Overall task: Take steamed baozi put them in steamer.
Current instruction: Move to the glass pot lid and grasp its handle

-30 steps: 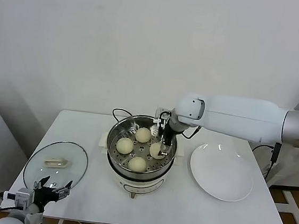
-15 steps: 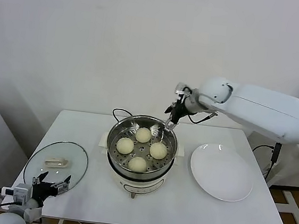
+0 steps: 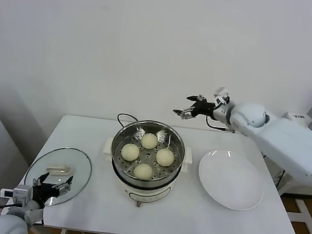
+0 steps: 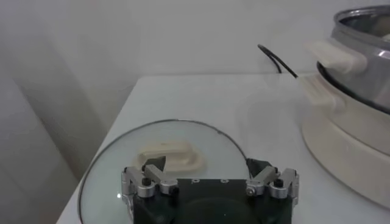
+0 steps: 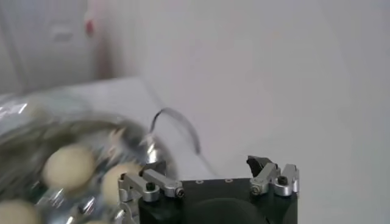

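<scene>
Currently, largest to smallest:
Table (image 3: 87, 137): white top, carrying the steamer in the middle, the plate toward the robot's right and the lid toward its left.
Right arm (image 3: 287, 139): white, stretched from the right side across above the plate, raised off the table.
Steamer (image 3: 121, 136): shiny steel pot on a white base, a black cable running off behind it; the perforated tray inside carries all four buns.
Plate (image 3: 231, 181): flat, white, bare, lying just beside the steamer.
Glass lid (image 3: 78, 167): lying flat on the near left corner of the table, its white handle on top, well apart from the steamer.
Steamed baozi (image 3: 149, 141): four pale cream domes on the tray in a diamond, each apart from its neighbours, none outside the pot.
Right gripper (image 3: 185, 113): in the air above and behind the steamer's back rim on the right, fingers spread apart, nothing between them, touching nothing.
Left gripper (image 3: 52, 189): low at the table's near left corner, at the lid's near edge, fingers spread apart and empty.
</scene>
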### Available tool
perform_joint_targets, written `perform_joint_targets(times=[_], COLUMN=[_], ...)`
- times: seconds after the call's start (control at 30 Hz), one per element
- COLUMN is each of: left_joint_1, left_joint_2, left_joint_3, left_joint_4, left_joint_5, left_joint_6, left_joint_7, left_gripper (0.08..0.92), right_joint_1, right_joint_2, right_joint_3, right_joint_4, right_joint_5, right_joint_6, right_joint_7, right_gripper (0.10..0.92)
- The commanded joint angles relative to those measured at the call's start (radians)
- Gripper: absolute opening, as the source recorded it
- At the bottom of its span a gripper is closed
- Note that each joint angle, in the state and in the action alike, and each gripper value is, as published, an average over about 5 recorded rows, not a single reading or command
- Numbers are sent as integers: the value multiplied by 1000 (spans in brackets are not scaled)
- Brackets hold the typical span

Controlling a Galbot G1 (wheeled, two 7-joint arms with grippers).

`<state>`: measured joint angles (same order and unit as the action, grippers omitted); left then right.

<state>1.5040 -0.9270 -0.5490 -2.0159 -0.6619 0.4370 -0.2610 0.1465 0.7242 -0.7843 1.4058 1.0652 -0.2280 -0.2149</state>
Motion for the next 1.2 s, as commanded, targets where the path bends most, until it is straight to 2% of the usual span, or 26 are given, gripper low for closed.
perform_joint_targets(times=[0.03, 0.43, 0.63, 0.9, 1.2], left_joint_1=[-43, -80, -82, -42, -25], left_joint_2=[5, -9, -8, 24, 9], left_joint_3=[4, -7, -12, -30, -52], left_joint_4=[3, 32, 75, 198, 320], left_joint_5=[-11, 65, 316, 849, 1329], left_joint_6=[0, -17, -59, -270, -511], left_joint_7=[7, 30, 69, 157, 169], left_gripper=[823, 823, 823, 823, 823], right_joint_1=[-708, -1155, -1268, -1348, -1360], right_joint_2=[-4, 223, 333, 470, 526], right_joint_3=[729, 1213, 1330, 1414, 1434], right_joint_4=[92, 181, 209, 237, 232], right_joint_5=[-150, -395, -500, -585, -625], right_joint_6=[205, 215, 188, 179, 179], right_joint_7=[261, 247, 232, 220, 212], right_gripper=[823, 823, 823, 823, 823])
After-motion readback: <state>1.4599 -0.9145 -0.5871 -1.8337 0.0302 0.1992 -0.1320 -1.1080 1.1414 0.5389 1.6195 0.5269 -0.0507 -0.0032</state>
